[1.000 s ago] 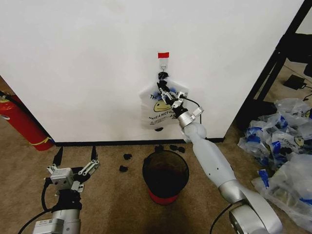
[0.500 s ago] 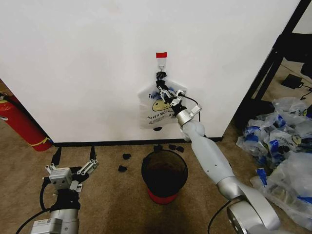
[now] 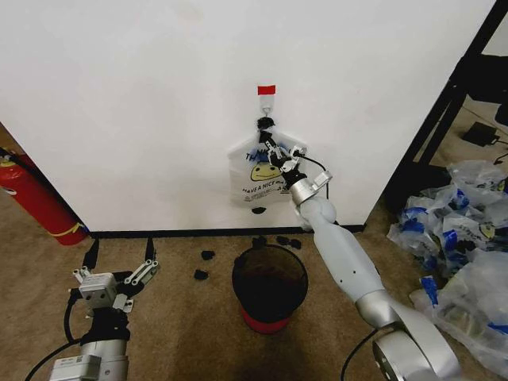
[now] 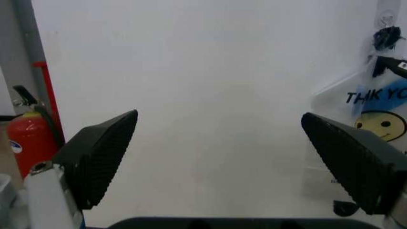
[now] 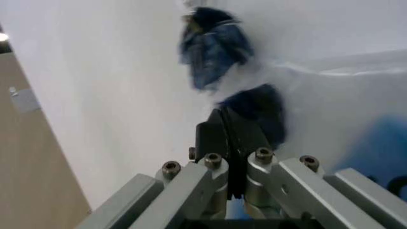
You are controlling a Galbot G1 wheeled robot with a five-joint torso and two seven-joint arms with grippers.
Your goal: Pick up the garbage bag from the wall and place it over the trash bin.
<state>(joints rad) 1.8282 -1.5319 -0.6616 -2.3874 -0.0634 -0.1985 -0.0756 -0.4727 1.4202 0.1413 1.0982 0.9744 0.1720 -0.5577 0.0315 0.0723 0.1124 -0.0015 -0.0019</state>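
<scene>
The garbage bag (image 3: 255,171), thin white plastic with blue print and a yellow smiley, hangs on the white wall (image 3: 143,111) from a small hook under a red tape strip (image 3: 266,90). My right gripper (image 3: 271,148) reaches up to the bag's gathered top just below the hook. In the right wrist view its black fingers (image 5: 224,136) are pressed together on the plastic beside a dark blue bunched part (image 5: 258,109). The dark mesh trash bin (image 3: 270,286) with a red base stands on the carpet below the bag. My left gripper (image 3: 119,262) waits low at the left, open (image 4: 219,157), facing the wall.
A red fire extinguisher (image 3: 33,200) leans at the wall's left end. A heap of clear-and-blue plastic bags (image 3: 464,238) lies at the right by a black rack (image 3: 444,103). Small dark scraps (image 3: 205,264) dot the carpet near the baseboard.
The head view has shifted slightly. My right gripper stays at the bag's top under the hook, and the bag still hangs there. The left arm has not moved.
</scene>
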